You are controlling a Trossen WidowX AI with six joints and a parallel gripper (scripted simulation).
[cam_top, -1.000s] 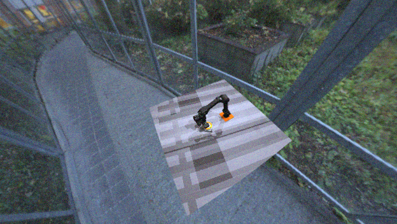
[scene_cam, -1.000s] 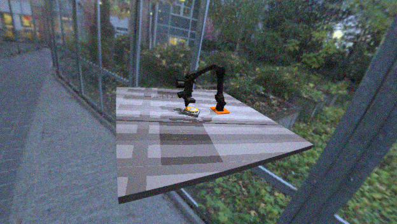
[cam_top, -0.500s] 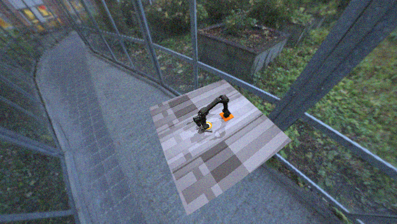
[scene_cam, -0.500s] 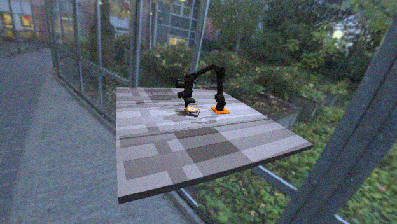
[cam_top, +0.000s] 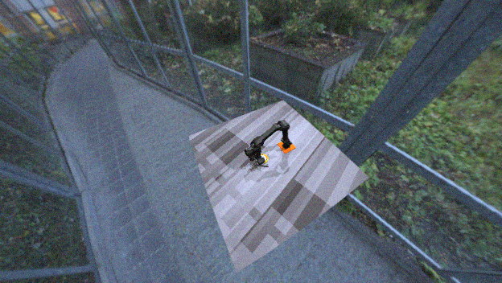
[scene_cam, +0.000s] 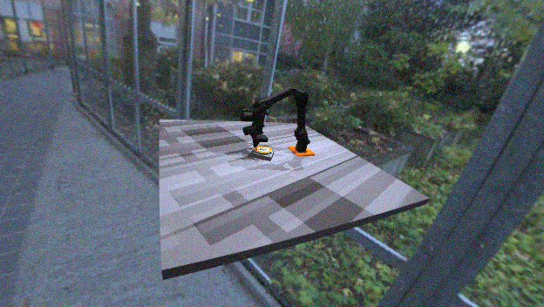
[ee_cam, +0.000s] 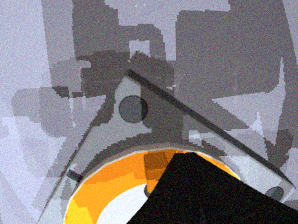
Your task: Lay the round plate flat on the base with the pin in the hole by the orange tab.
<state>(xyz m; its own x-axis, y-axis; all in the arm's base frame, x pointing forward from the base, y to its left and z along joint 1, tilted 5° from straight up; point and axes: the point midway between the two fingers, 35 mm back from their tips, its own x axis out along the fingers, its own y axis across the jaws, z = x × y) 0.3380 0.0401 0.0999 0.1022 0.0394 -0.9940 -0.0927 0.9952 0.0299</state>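
- The plate [cam_top: 265,158] [scene_cam: 263,152] [ee_cam: 92,181] is over the base [scene_cam: 268,158] [ee_cam: 165,120], ringed orange and yellow about a white middle. It looks perhaps not quite flat, though the views are too poor to settle that.
- The tab [ee_cam: 156,161] is on the side of the plate facing the base's top corner in the wrist view; the hole beside it is mostly hidden, and I cannot make out the pin.
- The gripper [cam_top: 262,161] [scene_cam: 256,144] [ee_cam: 184,161] is clenched on nothing, its tip above the base and by the tab; whether it touches I cannot tell.
- The plate should handle as a stiff, light disc, smooth enough to slip under a hard press. With the post through its middle, it wants turning rather than lifting: a shut tip against the side of the tab seems the best hold, pushed gently so the hole does not overshoot the pin.
- Beyond the base, the arm [cam_top: 267,134] [scene_cam: 279,97] rises from an orange mount [cam_top: 291,149] [scene_cam: 308,153] on the table [cam_top: 257,193] [scene_cam: 244,183].
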